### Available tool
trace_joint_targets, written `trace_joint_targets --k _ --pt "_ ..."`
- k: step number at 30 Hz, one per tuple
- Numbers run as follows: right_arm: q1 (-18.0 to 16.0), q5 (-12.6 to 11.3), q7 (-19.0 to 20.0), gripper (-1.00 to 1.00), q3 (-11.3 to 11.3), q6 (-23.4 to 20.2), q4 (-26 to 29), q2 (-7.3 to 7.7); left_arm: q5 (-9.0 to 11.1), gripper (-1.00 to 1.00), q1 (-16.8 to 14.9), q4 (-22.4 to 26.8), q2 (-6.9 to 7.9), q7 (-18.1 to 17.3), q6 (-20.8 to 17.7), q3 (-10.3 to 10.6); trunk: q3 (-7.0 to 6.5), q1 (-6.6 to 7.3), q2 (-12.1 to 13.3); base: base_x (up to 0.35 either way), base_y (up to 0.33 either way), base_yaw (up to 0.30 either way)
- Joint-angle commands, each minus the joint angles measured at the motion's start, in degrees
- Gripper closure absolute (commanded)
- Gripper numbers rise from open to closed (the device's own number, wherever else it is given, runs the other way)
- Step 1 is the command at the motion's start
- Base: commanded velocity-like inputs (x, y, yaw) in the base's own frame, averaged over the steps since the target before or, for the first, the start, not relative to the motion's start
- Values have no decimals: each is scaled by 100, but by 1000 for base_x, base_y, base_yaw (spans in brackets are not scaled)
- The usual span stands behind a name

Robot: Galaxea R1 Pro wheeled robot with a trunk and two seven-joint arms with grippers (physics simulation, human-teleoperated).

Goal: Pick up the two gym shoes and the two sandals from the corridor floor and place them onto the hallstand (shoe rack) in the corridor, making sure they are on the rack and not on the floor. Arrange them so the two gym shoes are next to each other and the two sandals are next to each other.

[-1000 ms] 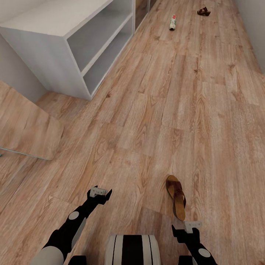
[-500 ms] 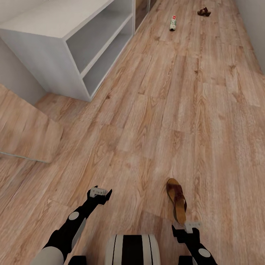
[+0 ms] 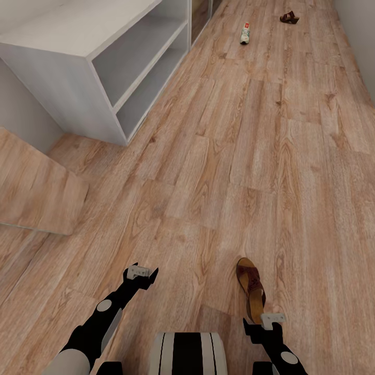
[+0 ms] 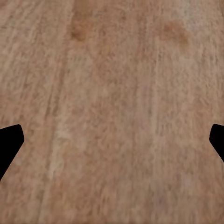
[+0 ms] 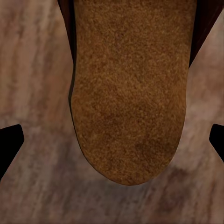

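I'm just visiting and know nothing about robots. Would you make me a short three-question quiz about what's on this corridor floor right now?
1. True or false: the near dark brown leather sandal with tan footbed lies just ahead of the right gripper.
2. The white sneaker with green stripe is: A) on the white two-shelf bench, B) on the wood-plank floor, C) in the left gripper.
3. Fill in: the far brown sandal lies on the ____.

Key: 1 true; 2 B; 3 floor.
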State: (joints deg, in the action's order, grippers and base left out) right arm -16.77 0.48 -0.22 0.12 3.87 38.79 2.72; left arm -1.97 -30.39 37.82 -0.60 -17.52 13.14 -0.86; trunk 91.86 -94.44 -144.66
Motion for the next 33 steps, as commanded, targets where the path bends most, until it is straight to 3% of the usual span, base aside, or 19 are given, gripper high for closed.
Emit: trace_joint_targets --k 1,33 --pt "-1 5 -1 -100 2 17 -3 1 -21 -100 -2 -3 -2 -14 20 -8 3 1 -1 8 0 0" --pt "-1 5 4 -100 -3 17 -8 1 -23 -100 -1 -8 -10 -15 22 -2 3 1 -1 41 0 0"
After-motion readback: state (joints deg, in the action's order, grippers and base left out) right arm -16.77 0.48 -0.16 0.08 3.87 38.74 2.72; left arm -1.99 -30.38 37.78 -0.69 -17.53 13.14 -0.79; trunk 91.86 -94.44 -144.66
